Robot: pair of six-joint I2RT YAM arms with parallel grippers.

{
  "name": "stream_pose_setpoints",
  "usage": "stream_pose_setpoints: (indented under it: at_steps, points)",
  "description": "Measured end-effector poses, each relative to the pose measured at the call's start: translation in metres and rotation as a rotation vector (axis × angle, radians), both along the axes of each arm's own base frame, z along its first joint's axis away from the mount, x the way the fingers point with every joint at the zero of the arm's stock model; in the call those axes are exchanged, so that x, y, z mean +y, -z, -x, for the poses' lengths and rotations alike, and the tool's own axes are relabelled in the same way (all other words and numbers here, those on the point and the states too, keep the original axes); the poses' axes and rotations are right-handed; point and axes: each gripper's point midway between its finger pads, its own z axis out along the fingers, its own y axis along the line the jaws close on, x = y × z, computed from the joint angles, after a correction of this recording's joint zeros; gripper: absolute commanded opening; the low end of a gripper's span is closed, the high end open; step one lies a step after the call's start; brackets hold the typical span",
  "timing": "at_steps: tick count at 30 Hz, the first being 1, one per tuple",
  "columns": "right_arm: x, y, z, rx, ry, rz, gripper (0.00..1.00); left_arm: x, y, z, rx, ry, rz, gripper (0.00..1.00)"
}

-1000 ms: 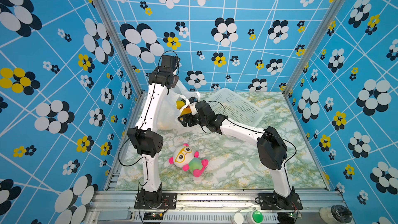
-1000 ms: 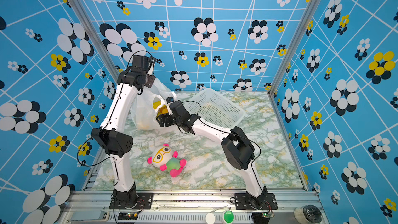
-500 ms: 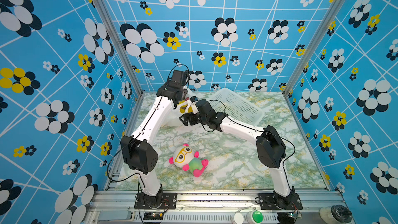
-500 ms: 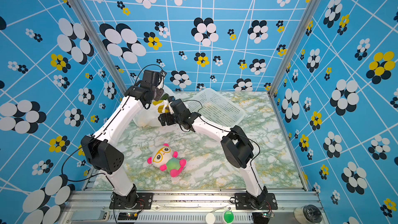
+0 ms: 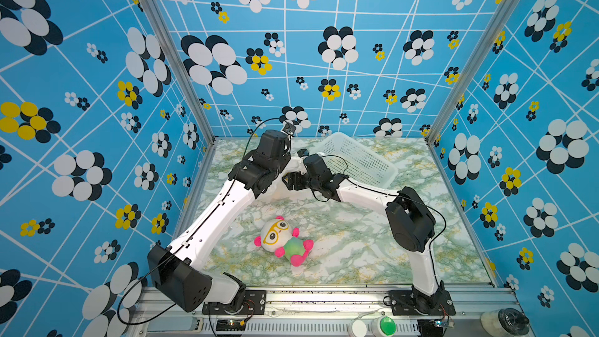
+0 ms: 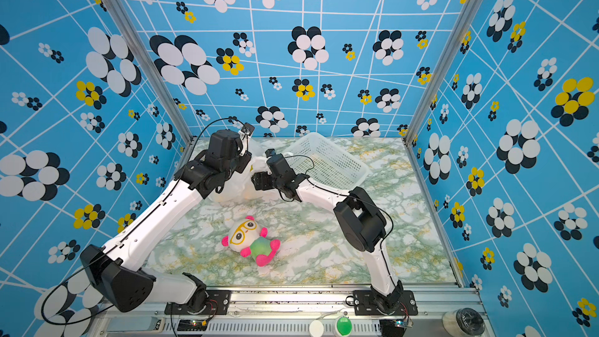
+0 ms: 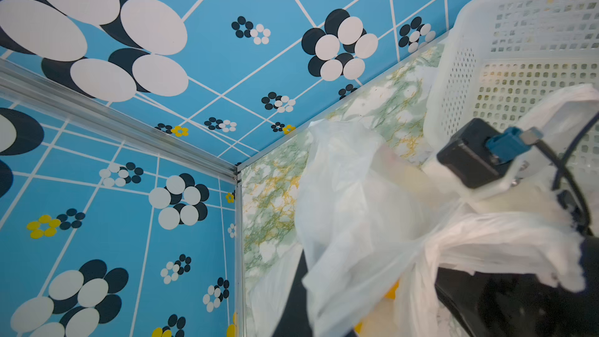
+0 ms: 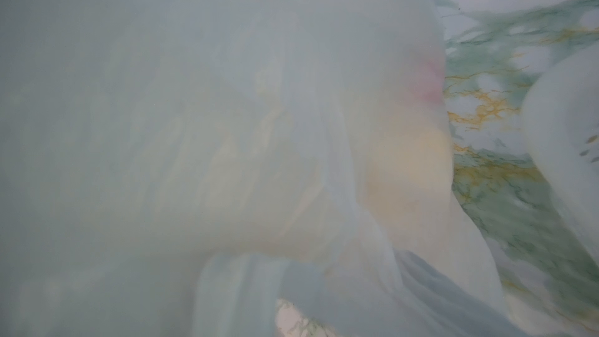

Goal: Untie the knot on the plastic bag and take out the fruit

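Green-veined marble tabletop [image 5: 356,254], back left: thin translucent white plastic bag [image 7: 350,209] beside white perforated plastic basket [image 5: 363,163], yellow fruit [image 7: 390,290] showing inside. Bunched bag plastic clamped in left gripper [image 7: 453,273]. The right gripper [image 5: 288,180] is at the bag, jaw spacing not discernible.

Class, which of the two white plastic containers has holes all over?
The basket, rigid with perforated walls; the plastic bag beside it is thin, crumpled film without such holes.

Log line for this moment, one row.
step: untying | left gripper: shut on plastic bag | right gripper: at plastic bag, state unclear | fruit: inside plastic bag
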Motion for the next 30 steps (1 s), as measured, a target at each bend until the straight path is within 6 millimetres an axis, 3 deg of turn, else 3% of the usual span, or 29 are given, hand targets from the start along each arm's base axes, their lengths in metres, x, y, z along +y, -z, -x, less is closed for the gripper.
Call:
stream_pose_setpoints:
  at_steps: [4, 8, 12, 16, 19, 23, 27, 30]
  points:
    - [-0.016, -0.007, 0.018, -0.05, -0.007, -0.066, 0.92, 0.002, 0.019, 0.001, 0.005, 0.002, -0.024, 0.0]
    - [-0.033, -0.035, 0.029, -0.146, 0.015, -0.138, 0.82, 0.0, 0.033, 0.0, 0.015, 0.013, -0.035, 0.0]
    - [-0.044, -0.065, 0.02, -0.247, 0.062, -0.179, 0.7, -0.001, 0.03, -0.002, -0.002, 0.016, -0.029, 0.0]
    - [-0.061, -0.068, 0.002, -0.274, 0.125, -0.174, 0.69, 0.011, 0.027, -0.011, -0.003, -0.011, -0.01, 0.0]
    - [-0.073, -0.063, -0.01, -0.278, 0.16, -0.157, 0.73, 0.037, 0.011, -0.038, -0.011, -0.082, 0.039, 0.0]
    - [-0.073, -0.063, -0.01, -0.284, 0.156, -0.147, 0.83, 0.064, -0.028, -0.086, -0.072, -0.146, 0.102, 0.0]
    - [-0.071, -0.064, -0.01, -0.281, 0.149, -0.147, 0.81, 0.046, -0.065, -0.121, -0.125, -0.11, 0.098, 0.0]
    - [-0.068, -0.07, -0.013, -0.285, 0.147, -0.146, 0.75, 0.025, -0.078, -0.134, -0.145, -0.065, 0.056, 0.0]
